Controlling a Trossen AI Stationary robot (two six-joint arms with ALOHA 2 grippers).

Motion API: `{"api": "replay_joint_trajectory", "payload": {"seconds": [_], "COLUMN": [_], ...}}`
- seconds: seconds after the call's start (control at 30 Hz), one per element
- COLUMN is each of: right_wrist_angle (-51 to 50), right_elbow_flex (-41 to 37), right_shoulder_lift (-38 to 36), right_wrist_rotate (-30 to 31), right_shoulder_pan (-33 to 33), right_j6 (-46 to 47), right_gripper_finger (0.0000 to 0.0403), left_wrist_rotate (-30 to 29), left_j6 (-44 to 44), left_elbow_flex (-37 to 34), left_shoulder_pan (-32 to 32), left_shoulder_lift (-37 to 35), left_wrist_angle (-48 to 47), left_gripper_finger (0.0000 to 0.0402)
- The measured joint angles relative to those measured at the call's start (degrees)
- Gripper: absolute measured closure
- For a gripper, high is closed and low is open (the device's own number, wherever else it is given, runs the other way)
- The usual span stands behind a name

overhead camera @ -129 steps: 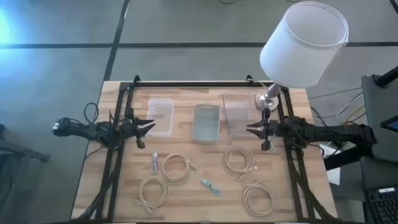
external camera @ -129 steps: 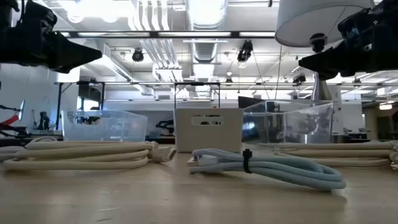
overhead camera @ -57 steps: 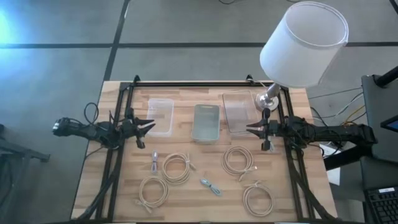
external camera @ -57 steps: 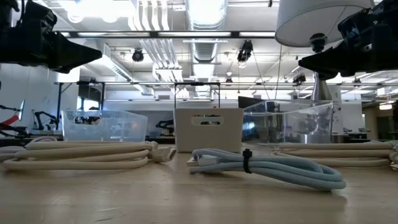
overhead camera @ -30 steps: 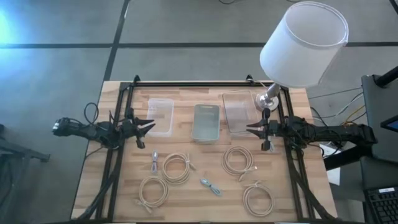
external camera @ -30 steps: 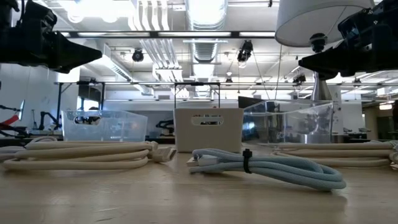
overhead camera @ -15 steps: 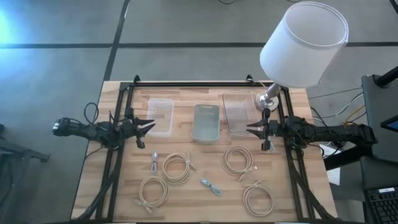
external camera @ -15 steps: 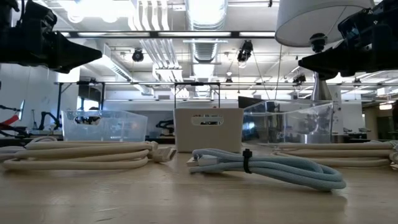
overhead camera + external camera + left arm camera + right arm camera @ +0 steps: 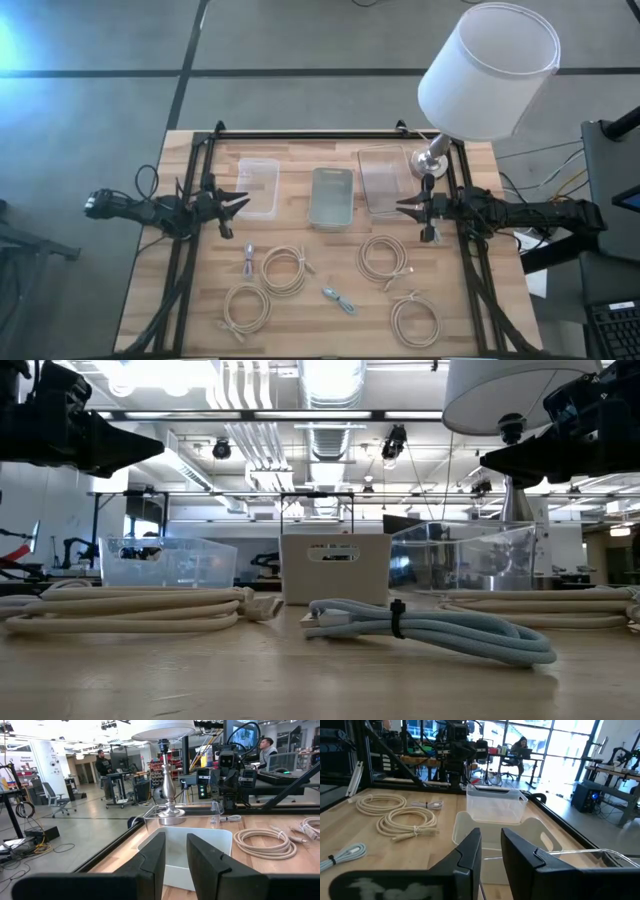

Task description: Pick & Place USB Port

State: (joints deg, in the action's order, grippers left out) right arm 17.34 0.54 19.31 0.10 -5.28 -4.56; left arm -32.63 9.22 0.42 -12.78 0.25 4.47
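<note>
Cables lie on the near half of the wooden table. A short lavender-grey USB cable (image 9: 249,260) lies left of centre, and a bundled light-blue cable (image 9: 339,299) (image 9: 430,628) lies near the middle. Several beige coils, such as one coil (image 9: 284,270) and another coil (image 9: 385,258), lie around them. My left gripper (image 9: 243,202) (image 9: 176,851) hovers open at the left edge, beside the left clear bin (image 9: 258,187). My right gripper (image 9: 401,206) (image 9: 491,847) hovers open at the right edge, beside the right clear bin (image 9: 380,180). Neither touches anything.
A whitish bin (image 9: 332,197) stands between the two clear bins along the far half. A lamp with a white shade (image 9: 487,70) stands on its metal base (image 9: 430,160) at the far right corner. A black frame (image 9: 310,133) borders the table. People show in the room behind.
</note>
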Motion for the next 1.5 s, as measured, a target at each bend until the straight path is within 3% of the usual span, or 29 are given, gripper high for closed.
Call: {"api": "replay_joint_trajectory", "payload": {"seconds": [0.3,0.7,0.87,0.97,1.2,1.37,1.5], "right_wrist_angle": [4.92,4.11,4.83,6.23,8.64,16.60,22.34], "right_elbow_flex": [0.04,0.04,0.04,0.04,0.01,-0.01,0.01], "right_shoulder_lift": [-0.08,0.02,0.02,-0.07,0.02,0.02,0.47], "right_wrist_rotate": [0.00,0.00,-0.09,-0.09,0.04,0.07,0.04], "right_shoulder_pan": [-0.04,-0.04,-0.02,-0.02,0.02,0.02,0.00], "right_j6": [-2.33,-2.38,11.51,14.45,8.19,1.26,2.83], "right_gripper_finger": [0.0321,0.0318,0.0329,0.0333,0.0332,0.0330,0.0323], "left_wrist_rotate": [0.01,-0.01,0.01,0.01,0.44,6.16,9.06], "left_j6": [-0.01,0.00,-3.07,-3.29,-3.65,-7.04,-7.89], "left_elbow_flex": [0.01,0.00,0.01,0.00,-0.01,0.01,0.24], "left_shoulder_pan": [0.01,0.00,0.01,0.01,0.01,0.01,0.01], "left_shoulder_lift": [0.00,0.00,0.00,0.00,0.00,0.34,1.10], "left_wrist_angle": [0.00,0.71,3.75,4.97,5.14,5.72,9.49], "left_gripper_finger": [0.0321,0.0321,0.0321,0.0321,0.0321,0.0321,0.0321]}}
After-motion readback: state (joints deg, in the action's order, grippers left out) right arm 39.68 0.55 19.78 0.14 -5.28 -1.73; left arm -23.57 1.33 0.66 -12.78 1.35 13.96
